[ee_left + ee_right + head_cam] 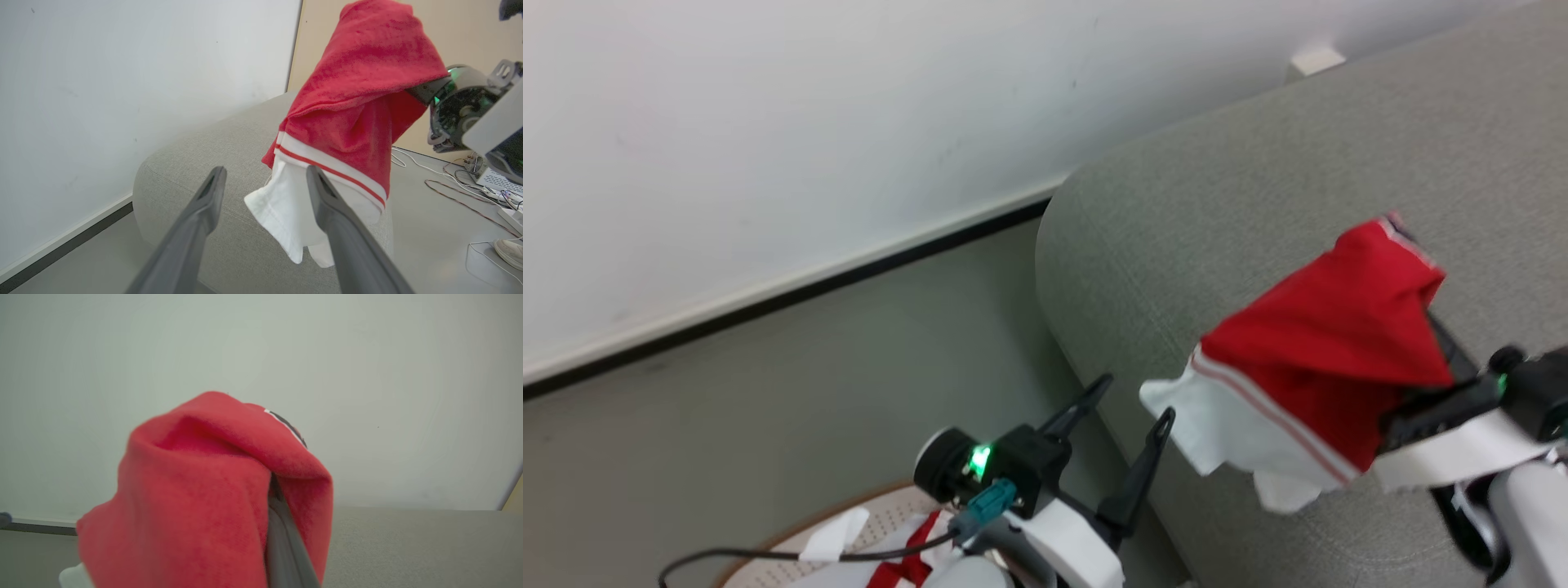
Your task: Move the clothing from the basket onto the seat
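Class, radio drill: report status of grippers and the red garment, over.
Left gripper open, empty. Right gripper shut on red garment, hanging over seat. Nothing blocking seat.

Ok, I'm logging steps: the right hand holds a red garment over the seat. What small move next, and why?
Probably lower the right hand a little: the red garment it grips hangs over the grey seat without resting on it, so a lower release seems safer.

Readable text, labels, numbers: none. The soft red garment point(196, 498) bears a black-and-white emblem point(288, 425) (folded over, illegible).
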You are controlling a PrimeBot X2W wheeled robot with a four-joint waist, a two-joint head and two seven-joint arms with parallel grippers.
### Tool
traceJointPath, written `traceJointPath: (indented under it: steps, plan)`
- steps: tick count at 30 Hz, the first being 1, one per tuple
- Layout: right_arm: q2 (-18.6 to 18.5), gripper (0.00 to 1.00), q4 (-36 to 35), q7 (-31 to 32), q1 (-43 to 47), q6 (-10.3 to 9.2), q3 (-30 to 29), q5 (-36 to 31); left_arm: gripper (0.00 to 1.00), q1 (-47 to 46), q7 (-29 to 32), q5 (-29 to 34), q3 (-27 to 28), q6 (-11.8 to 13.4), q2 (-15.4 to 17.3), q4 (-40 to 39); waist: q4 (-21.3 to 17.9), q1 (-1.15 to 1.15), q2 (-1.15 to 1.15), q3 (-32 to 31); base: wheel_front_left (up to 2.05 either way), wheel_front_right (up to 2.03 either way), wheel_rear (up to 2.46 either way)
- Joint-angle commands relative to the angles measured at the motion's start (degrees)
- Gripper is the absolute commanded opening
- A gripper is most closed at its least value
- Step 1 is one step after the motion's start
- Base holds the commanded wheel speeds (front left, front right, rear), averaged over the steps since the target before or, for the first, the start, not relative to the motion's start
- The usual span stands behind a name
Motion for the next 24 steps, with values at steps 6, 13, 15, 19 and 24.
traceJointPath:
  steps: [6, 13, 15, 19, 24]
  plan:
    - [-1.8, 0.0, 0.2, 0.0, -8.7, -0.14, -4.7, 0.7, 1.0, -7.3, 2.3, 2.9, -1.1, -1.8, 0.8, -1.4, 4.0, 0.0, 0.0, 11.3, 0.0, 0.0, 0.0]
    - [-7.0, 0.0, 4.8, 0.0, -20.9, -0.14, -9.3, 2.0, 1.0, -15.9, 3.9, 5.7, -1.7, -3.8, 0.5, -2.0, 8.1, 0.0, 0.0, 22.2, 0.0, 0.0, 0.0]
    - [-9.3, 0.0, 7.3, 0.0, -24.6, -0.13, -10.5, 2.1, 1.0, -18.0, 3.9, 6.0, -1.7, -4.2, 0.4, -1.9, 9.2, 0.0, 0.0, 24.5, 0.0, 0.0, 0.0]
    - [-14.0, 0.0, 12.0, 1.0, -32.4, -0.14, -12.5, 2.8, 1.0, -21.3, 3.8, 6.8, -1.8, -4.4, -0.1, -1.8, 11.1, 0.0, 0.0, 28.3, 0.0, 0.0, 0.0]
    - [-18.0, 0.0, 19.0, 2.4, -41.1, -0.13, -17.0, 4.0, 1.0, -23.9, 3.4, 7.3, -1.7, -4.0, -0.8, -1.6, 12.8, 0.0, 0.0, 32.2, 0.0, 0.0, 0.0]
